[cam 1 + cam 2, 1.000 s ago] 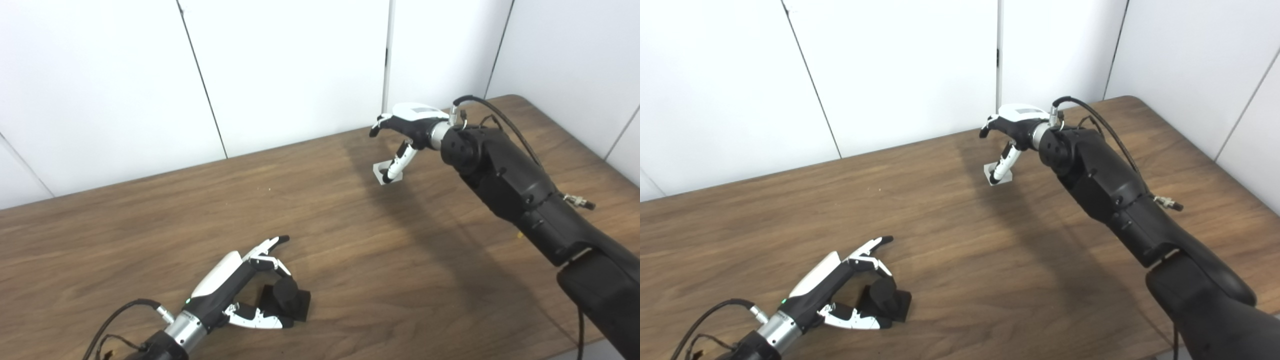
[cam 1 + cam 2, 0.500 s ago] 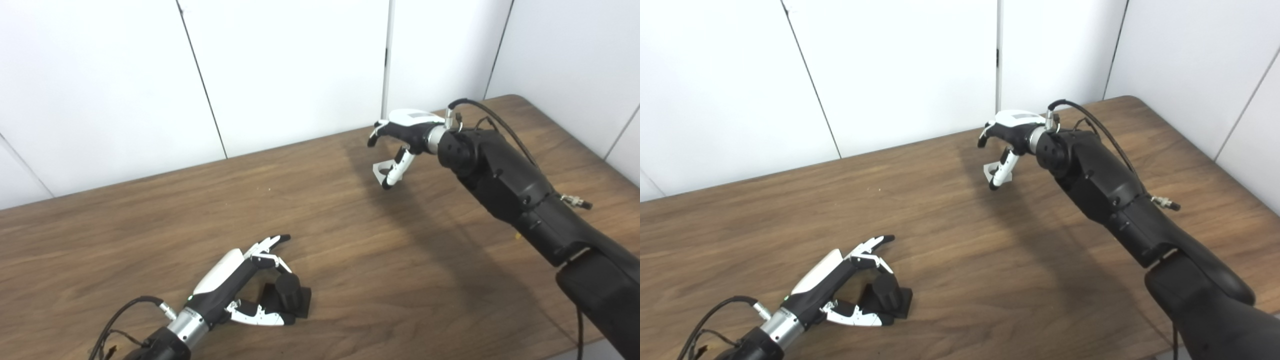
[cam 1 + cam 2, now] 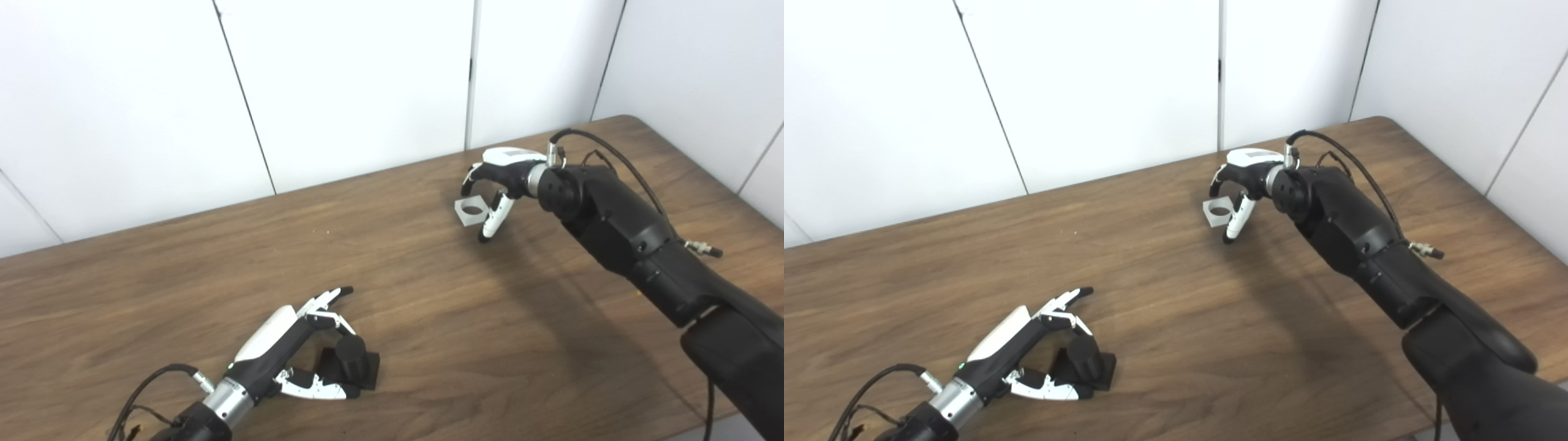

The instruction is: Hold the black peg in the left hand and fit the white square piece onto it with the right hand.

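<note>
Black peg: upright on dark base, near front of wooden table; cupped by left hand, fingers apart either side, contact unclear. White square piece: round hole, raised off table far back, pinched by right hand, fingers clamped.

Black peg, white square piece, brown wood-grain table
</note>
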{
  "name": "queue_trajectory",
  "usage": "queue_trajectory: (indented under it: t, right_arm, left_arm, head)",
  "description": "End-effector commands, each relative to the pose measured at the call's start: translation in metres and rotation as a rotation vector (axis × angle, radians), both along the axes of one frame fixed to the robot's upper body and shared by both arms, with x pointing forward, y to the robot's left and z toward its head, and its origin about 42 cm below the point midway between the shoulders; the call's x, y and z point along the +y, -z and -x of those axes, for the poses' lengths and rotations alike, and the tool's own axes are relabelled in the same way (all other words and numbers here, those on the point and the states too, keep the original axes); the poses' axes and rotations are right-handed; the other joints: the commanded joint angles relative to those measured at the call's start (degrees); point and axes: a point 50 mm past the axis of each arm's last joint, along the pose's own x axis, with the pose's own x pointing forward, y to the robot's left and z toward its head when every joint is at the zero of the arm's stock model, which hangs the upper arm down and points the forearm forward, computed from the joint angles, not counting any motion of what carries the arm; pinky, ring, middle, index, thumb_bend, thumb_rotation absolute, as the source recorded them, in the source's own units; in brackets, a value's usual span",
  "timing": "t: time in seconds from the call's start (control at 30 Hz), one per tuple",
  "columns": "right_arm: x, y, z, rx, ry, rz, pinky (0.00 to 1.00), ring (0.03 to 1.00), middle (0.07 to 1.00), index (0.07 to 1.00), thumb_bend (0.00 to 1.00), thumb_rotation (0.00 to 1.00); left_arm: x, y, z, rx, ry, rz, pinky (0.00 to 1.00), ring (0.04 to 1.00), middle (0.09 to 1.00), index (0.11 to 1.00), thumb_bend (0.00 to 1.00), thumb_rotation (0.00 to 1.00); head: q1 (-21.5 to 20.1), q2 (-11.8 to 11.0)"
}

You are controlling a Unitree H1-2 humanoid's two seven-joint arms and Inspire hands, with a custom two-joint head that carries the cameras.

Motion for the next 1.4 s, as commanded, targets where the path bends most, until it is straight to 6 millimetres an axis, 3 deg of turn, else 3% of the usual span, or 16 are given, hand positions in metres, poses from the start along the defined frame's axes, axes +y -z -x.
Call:
queue_trajectory:
  t: [0.0,0.4,0.6,0.73,0.8,0.9,1.37]
  right_arm:
    - [0.003,-0.032,-0.012,-0.107,-0.029,0.015,0.95,0.982,0.96,0.783,0.79,0.2]
    - [-0.001,-0.019,-0.027,-0.093,0.004,0.026,0.92,0.969,0.946,0.78,0.77,0.2]
    - [-0.001,-0.01,-0.026,-0.098,0.005,0.021,0.9,0.945,0.925,0.729,0.74,0.2]
    - [0.0,-0.005,-0.026,-0.092,0.016,0.007,0.92,0.941,0.911,0.64,0.71,0.19]
    - [0.001,-0.003,-0.026,-0.091,0.012,0.012,0.92,0.935,0.898,0.531,0.57,0.16]
    - [0.003,-0.003,-0.025,-0.094,0.008,0.015,0.92,0.93,0.878,0.496,0.52,0.15]
    - [0.004,-0.004,-0.024,-0.096,-0.001,0.01,0.94,0.911,0.825,0.485,0.51,0.14]
  left_arm:
    - [0.021,0.031,0.013,0.13,-0.04,-0.16,1.0,1.0,0.991,0.491,0.52,0.06]
    - [0.024,0.031,0.021,0.136,-0.053,-0.158,1.0,1.0,0.987,0.491,0.52,0.06]
    - [0.025,0.029,0.023,0.136,-0.055,-0.168,1.0,1.0,0.991,0.492,0.52,0.06]
    - [0.025,0.029,0.023,0.134,-0.057,-0.171,1.0,1.0,0.992,0.492,0.52,0.06]
    - [0.025,0.029,0.023,0.137,-0.058,-0.171,1.0,1.0,0.991,0.492,0.52,0.06]
    - [0.024,0.029,0.023,0.138,-0.058,-0.169,0.99,1.0,0.991,0.492,0.52,0.06]
    - [0.024,0.03,0.023,0.144,-0.058,-0.168,0.98,1.0,0.989,0.492,0.52,0.06]
  head:
    - [0.0,0.0]
    - [0.7,0.5]
    - [0.9,1.0]
    - [0.8,1.1]
    - [0.9,1.2]
    - [0.9,1.2]
    - [1.0,1.4]
